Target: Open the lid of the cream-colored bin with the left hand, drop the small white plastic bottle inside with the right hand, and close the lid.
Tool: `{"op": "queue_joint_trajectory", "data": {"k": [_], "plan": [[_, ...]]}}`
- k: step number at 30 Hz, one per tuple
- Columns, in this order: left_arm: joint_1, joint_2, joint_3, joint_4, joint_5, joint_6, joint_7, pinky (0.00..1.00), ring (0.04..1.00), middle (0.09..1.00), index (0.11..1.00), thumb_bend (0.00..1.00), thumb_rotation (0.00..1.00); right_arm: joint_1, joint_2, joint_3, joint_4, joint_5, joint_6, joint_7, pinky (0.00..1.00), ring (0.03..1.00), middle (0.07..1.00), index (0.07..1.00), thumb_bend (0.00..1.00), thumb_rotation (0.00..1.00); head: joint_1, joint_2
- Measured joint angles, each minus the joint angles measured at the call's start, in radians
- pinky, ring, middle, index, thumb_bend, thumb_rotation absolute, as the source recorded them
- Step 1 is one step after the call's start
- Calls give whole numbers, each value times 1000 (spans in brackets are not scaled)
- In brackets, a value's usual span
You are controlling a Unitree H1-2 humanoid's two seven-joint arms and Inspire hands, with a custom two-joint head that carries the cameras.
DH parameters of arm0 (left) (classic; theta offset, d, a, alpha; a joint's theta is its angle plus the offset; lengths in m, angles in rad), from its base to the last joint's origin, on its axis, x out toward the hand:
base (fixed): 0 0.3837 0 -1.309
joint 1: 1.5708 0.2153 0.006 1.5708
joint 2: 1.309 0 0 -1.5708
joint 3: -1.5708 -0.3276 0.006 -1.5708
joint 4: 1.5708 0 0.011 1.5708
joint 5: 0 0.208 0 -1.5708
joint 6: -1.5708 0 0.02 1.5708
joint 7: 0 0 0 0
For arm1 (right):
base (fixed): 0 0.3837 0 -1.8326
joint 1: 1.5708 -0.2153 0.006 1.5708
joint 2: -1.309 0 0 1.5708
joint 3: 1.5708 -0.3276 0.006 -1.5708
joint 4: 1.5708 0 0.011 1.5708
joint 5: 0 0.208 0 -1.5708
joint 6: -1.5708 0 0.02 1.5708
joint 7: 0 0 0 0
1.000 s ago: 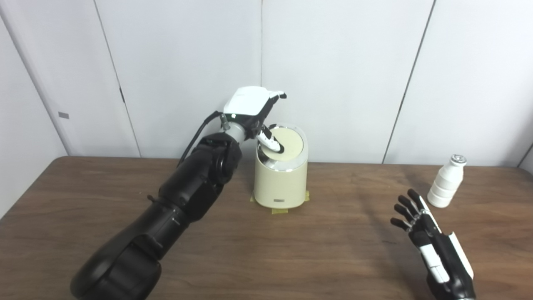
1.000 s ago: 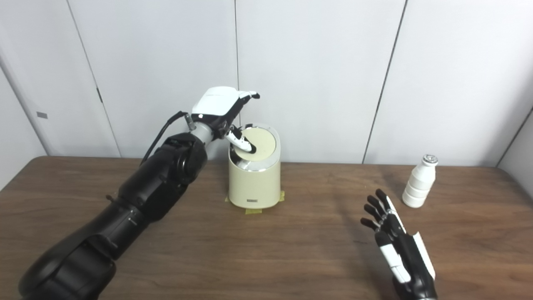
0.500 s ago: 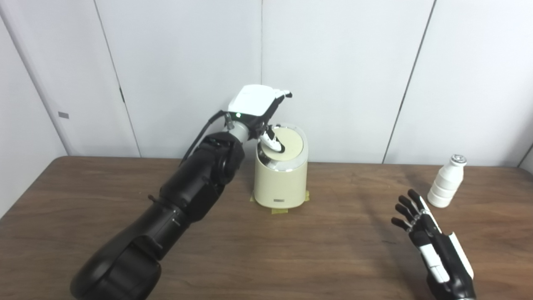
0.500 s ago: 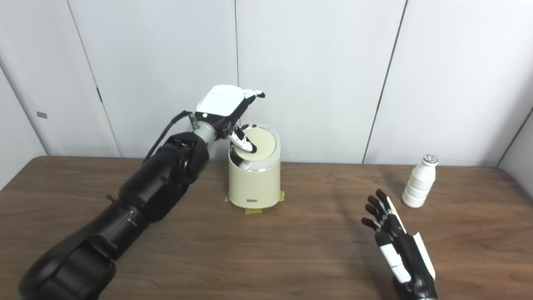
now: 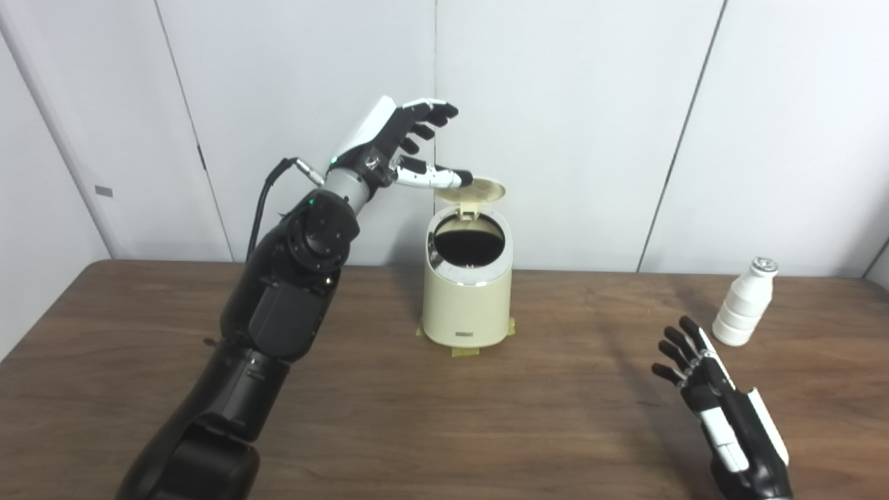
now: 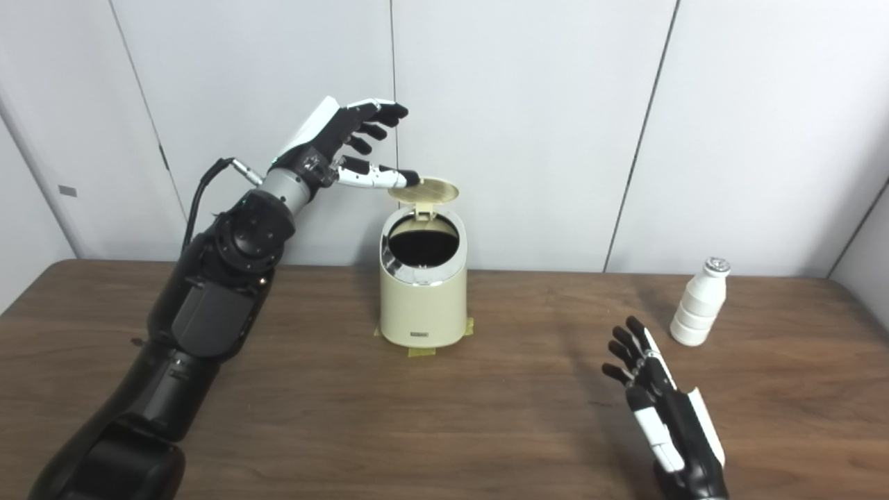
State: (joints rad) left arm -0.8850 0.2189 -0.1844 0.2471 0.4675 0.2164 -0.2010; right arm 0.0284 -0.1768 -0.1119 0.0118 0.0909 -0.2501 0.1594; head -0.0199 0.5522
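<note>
Whereas the round lid [image 5: 477,189] lay closed across the top of the cream-coloured cylindrical plastic bin [image 5: 467,295] half a second ago, with the left hand pressed against it, it now stands hinged up at the rear of the rim, and the left hand [image 5: 389,142] has risen above and to the left of the bin. The bin mouth is exposed; its interior is dark and no contents can be made out. The bin sits near the back edge of the brown wooden table [image 5: 430,417] on yellow tape tabs [image 5: 465,351]. The left hand holds nothing: its fingers are spread and slightly curled, and the thumb tip [image 5: 458,179] lies at the left edge of the raised lid. The small white ribbed plastic bottle [image 5: 744,303] stands upright, well to the right of the bin. The right hand [image 5: 722,410] hovers just in front of the bottle, unchanged, fingers apart, empty
</note>
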Motion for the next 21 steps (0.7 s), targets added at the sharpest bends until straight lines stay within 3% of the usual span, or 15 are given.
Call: {"op": "queue_joint_trajectory", "data": {"k": [5,11,21], "plan": [[51,2,14,-33,0,0,4,669,779,825,840,612,251,0,0,0,0,0,-1,0,821,918,939,965,596,843,-2,2],[129,15,30,-110,3,1,16,704,794,823,843,610,231,0,0,0,0,1,1,0,824,919,942,964,584,850,-8,3],[363,-20,127,-201,-87,-9,93,734,799,827,850,607,321,0,0,1,1,-11,-4,-3,823,920,940,959,579,837,-14,0]]}}
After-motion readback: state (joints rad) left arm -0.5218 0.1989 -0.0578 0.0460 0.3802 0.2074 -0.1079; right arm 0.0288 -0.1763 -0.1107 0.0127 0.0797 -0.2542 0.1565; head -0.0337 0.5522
